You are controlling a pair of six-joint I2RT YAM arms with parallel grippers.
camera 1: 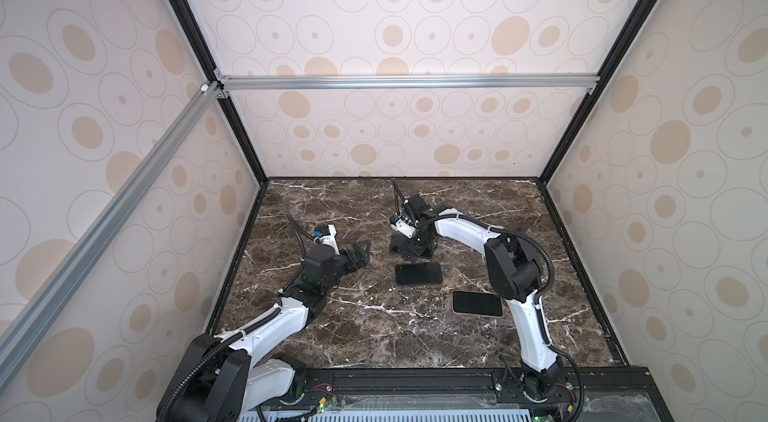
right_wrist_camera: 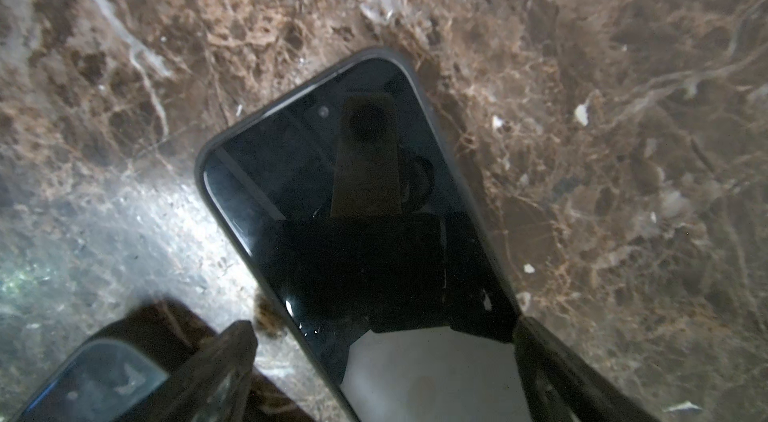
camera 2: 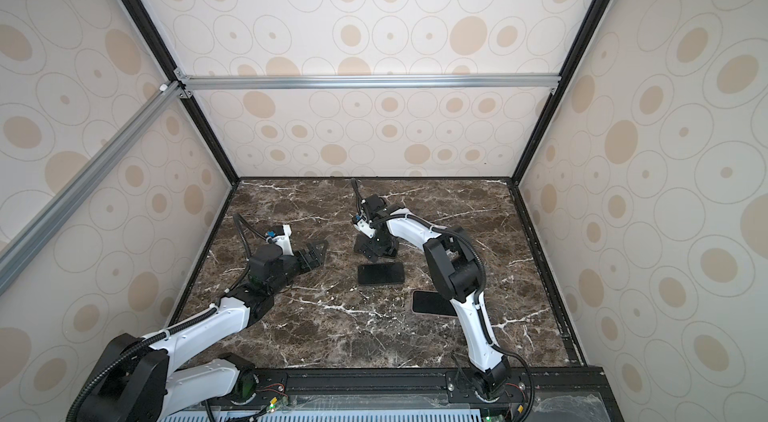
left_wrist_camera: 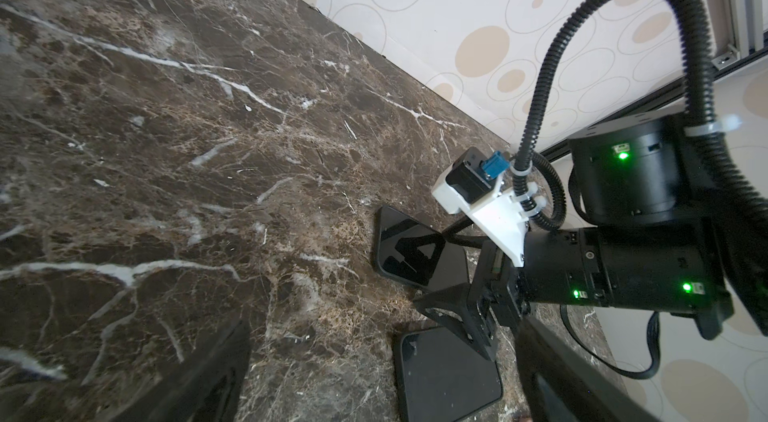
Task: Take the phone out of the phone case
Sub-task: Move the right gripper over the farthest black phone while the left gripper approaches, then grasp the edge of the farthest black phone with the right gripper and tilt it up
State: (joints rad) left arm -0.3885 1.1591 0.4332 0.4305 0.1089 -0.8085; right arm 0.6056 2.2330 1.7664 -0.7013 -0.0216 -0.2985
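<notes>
The phone [camera 1: 417, 273] lies flat in the middle of the table with its glossy black screen up. It mirrors the fingers above it in the right wrist view, phone [right_wrist_camera: 353, 191]. Another phone-like slab [camera 1: 477, 303], flat and black with a thin light rim, lies flat and apart from the phone, toward the front right. The left wrist view shows the phone [left_wrist_camera: 419, 254] and a third such slab just in front of it. My right gripper [camera 1: 409, 254] hangs open just over the phone's far edge, its jaws standing to either side of the phone. My left gripper [camera 1: 359, 254] is open and empty, rolled on its side, a short way left of the phone.
The dark marble table [camera 1: 353, 337] is walled in at the back, left and right. A black rail [camera 1: 415, 378] with both arm bases runs along its front edge. The right arm's elbow [camera 1: 511, 270] stands close beside the front right slab and hides part of it in a top view.
</notes>
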